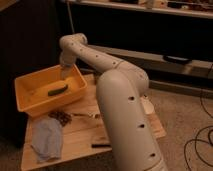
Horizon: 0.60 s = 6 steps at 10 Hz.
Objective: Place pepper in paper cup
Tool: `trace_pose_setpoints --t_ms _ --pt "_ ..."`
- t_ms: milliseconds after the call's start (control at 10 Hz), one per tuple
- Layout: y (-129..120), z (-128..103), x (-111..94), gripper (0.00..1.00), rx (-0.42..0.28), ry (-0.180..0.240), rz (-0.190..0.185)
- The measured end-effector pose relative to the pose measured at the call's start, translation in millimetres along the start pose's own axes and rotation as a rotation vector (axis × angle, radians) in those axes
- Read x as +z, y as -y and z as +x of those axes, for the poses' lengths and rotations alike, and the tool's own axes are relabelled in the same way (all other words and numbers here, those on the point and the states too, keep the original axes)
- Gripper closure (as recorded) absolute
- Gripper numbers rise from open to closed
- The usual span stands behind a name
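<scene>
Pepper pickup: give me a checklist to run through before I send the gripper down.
1. Pepper located: ok. The pepper lies in the yellow bin.
2. Gripper over the bin: ok. The gripper hangs above the bin's back part, up and right of the pepper.
3. Pepper unobstructed: ok. Nothing else shows in the bin.
4. Pepper grasped: not ok. It lies apart from the gripper.
5. Paper cup located: cannot tell. It can't be made out for certain, and the arm hides part of the table.
</scene>
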Motion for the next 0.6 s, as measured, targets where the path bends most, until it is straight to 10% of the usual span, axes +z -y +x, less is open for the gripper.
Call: trace_pose_setpoints --t_ms 600 --pt "-16.3 6.4 20.7 0.35 -0.036 -0.054 -0.077"
